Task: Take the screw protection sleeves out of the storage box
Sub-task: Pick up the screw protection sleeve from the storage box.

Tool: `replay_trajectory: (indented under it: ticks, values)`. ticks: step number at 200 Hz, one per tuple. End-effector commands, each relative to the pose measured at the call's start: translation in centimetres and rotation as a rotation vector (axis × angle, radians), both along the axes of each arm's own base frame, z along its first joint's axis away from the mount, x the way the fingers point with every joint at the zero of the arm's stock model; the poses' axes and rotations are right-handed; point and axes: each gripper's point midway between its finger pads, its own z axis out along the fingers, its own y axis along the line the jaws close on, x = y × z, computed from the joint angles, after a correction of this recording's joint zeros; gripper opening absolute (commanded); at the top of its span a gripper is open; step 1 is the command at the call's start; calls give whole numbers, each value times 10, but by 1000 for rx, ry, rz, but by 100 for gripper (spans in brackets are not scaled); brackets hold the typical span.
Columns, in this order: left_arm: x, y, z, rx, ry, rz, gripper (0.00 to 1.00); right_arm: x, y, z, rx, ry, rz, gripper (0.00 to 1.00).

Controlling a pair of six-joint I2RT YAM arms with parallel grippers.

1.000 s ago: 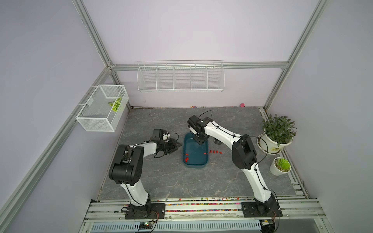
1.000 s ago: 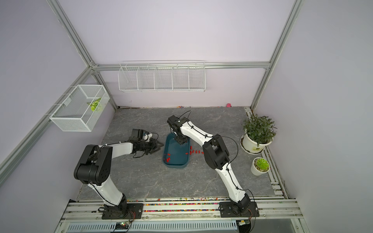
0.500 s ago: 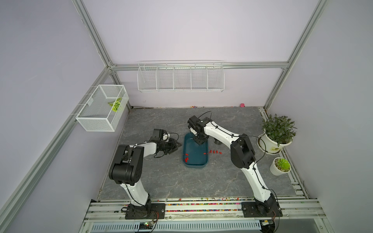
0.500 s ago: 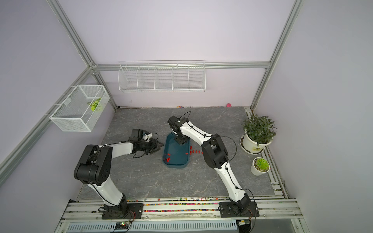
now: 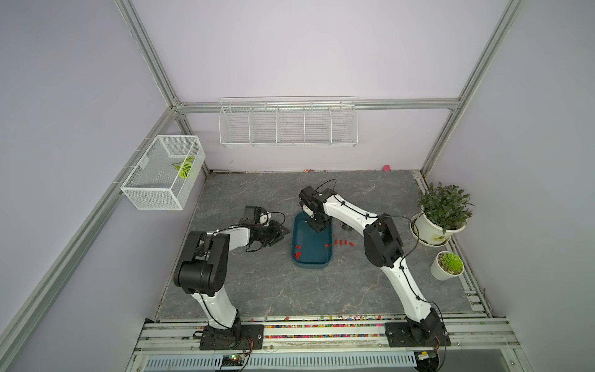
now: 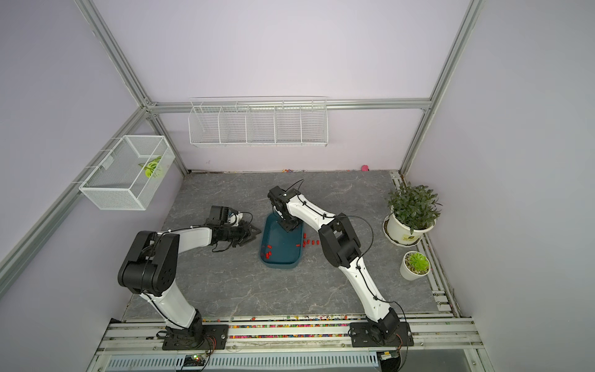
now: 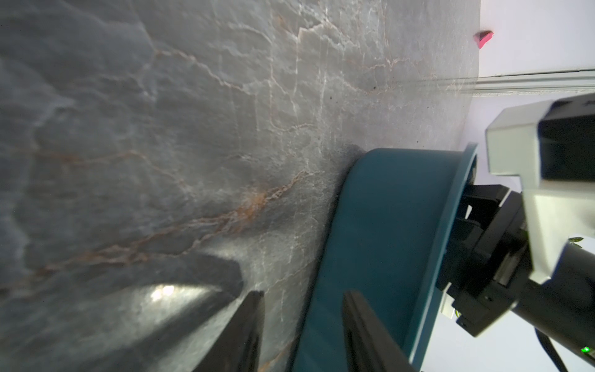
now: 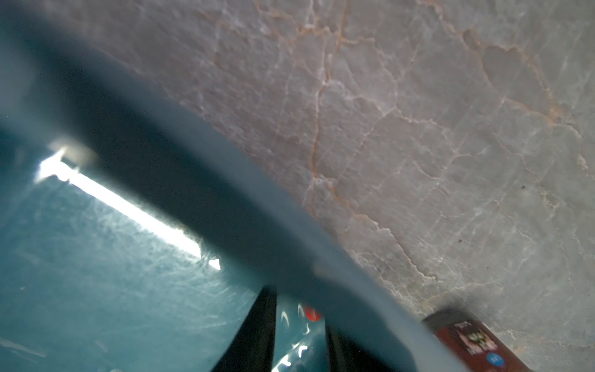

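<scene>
On a grey stone-patterned table (image 5: 257, 290), a dark teal storage box (image 5: 310, 264) sits at the centre with a few red screw protection sleeves (image 5: 297, 254) clustered in its near left corner, one more by its right wall, and a short row of them on the table just right of the box. The left gripper (image 5: 285, 232) lies low just beside the box's left wall, jaws parted and empty. Farther back, the right gripper (image 5: 317, 227) reaches down into the box's far end, jaws slightly apart around one screw protection sleeve (image 8: 313, 314), not visibly clamped.
</scene>
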Motion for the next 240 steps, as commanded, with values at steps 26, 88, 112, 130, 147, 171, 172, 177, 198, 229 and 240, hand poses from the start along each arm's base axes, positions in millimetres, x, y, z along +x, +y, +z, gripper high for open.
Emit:
replay_trajectory:
  ticks: [26,88,112,130,147,171,172,177,198,229,240]
  values:
    - [3,-1,5,-3,-27,-15,46,4,-7,-5,-20,11,-18,31]
    - [4,0,5,-3,-26,-14,46,4,-9,-13,-26,32,-26,23]
    - [3,-1,5,-3,-25,-15,46,5,-9,-14,-25,36,-28,22]
    - [4,0,5,-3,-26,-13,46,5,-10,-15,-26,40,-30,22]
    - [3,0,4,-2,-23,-14,46,5,-9,-16,-28,45,-31,21]
    - [3,0,4,-2,-22,-15,46,5,-10,-17,-28,52,-32,19]
    - [3,0,4,-2,-23,-14,46,4,-10,-18,-29,53,-32,19]
    - [3,-1,4,-2,-23,-16,46,5,-10,-17,-28,52,-33,18]
    - [3,0,3,-1,-22,-15,46,5,-9,-17,-27,53,-32,13]
    - [3,0,4,-2,-23,-14,46,6,-7,-8,-3,36,-31,9]
    - [4,0,4,0,-23,-14,46,6,-5,-4,12,26,-30,8]
